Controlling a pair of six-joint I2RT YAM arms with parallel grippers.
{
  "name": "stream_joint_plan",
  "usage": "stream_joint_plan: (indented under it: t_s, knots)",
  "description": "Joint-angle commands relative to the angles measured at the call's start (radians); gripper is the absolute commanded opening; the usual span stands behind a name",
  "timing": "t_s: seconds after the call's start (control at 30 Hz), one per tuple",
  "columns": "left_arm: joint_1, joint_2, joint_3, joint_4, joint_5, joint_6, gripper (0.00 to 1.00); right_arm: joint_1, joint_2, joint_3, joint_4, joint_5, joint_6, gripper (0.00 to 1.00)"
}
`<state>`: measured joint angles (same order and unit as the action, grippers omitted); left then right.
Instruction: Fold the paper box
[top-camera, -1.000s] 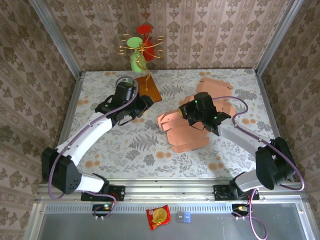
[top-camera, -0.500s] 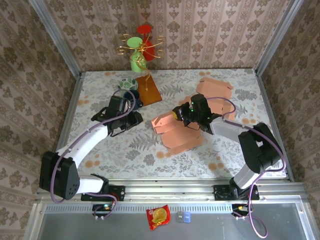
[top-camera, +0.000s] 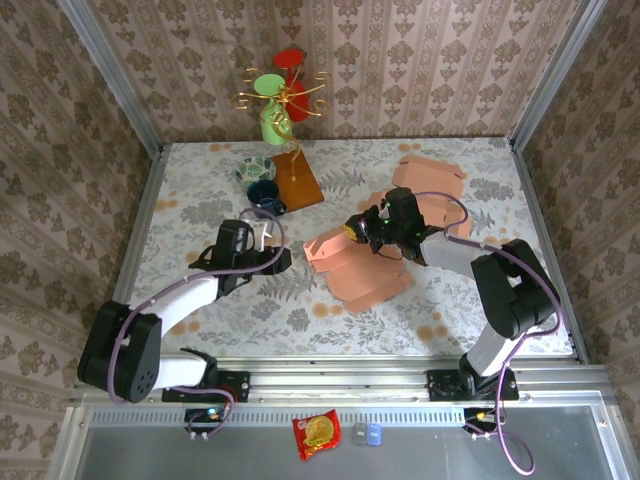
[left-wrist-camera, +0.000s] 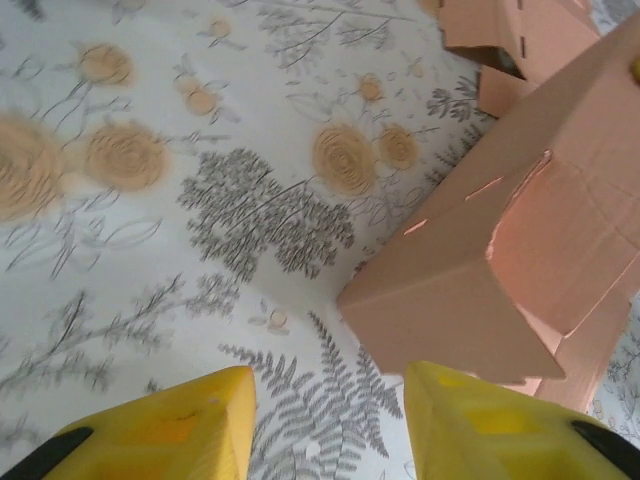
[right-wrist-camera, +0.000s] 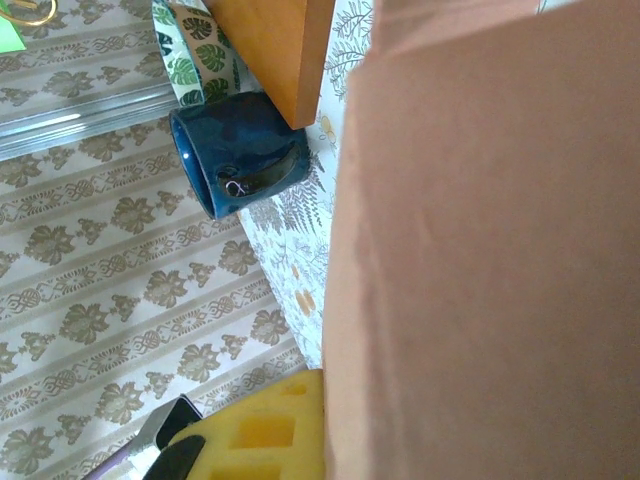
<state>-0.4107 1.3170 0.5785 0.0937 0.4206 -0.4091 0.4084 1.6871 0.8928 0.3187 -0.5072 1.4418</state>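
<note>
Pinching the paper box (top-camera: 358, 268) at its raised far edge, the right hand (top-camera: 353, 228) has its jaws closed flat on the salmon-coloured card. From its own wrist camera, one yellow finger (right-wrist-camera: 262, 430) lies against the box panel, which rises as a plain wall right beside it. The gripped side of the box is lifted, while its lower flaps rest on the floral tabletop (top-camera: 300, 305) beneath and just nearer than this hand. Past the finger and beyond the box's edge stands a dark blue mug (right-wrist-camera: 240, 155). It is close to the corner of a wooden board (right-wrist-camera: 275, 50) and a leaf-patterned cup (right-wrist-camera: 190, 55).

The left hand (left-wrist-camera: 328, 390) hangs low over the tabletop with its two yellow fingers (left-wrist-camera: 190, 425) partly spread and nothing between them but the flower print. Just ahead of its fingertips and slightly to their right sits a folded corner of the box, near but not touched.

From above, this hand points toward the box's left side with a strip of bare tabletop between them. The mug stands a little beyond it. Farther out, beyond the right hand toward the far right corner, more flat box blanks (top-camera: 430, 178) of the same card lie on the tabletop.
</note>
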Motion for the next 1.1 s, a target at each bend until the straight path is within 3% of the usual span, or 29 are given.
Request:
stream_joint_plan:
  t_s: [0.0,0.6,1.07]
  knots:
    - [0.0,0.052,-0.004,0.145,0.07,0.1,0.45,-0.003,0.021,0.013,0.017,-0.034,-0.024,0.0]
    - [-0.151,0.188,0.092,0.146,0.07,0.265,0.43,-0.003,0.021,0.0,0.043,-0.034,0.005,0.0]
    - [-0.218,0.223,0.087,0.188,-0.035,0.221,0.35,0.004,0.022,-0.04,0.128,-0.008,-0.001,0.0]
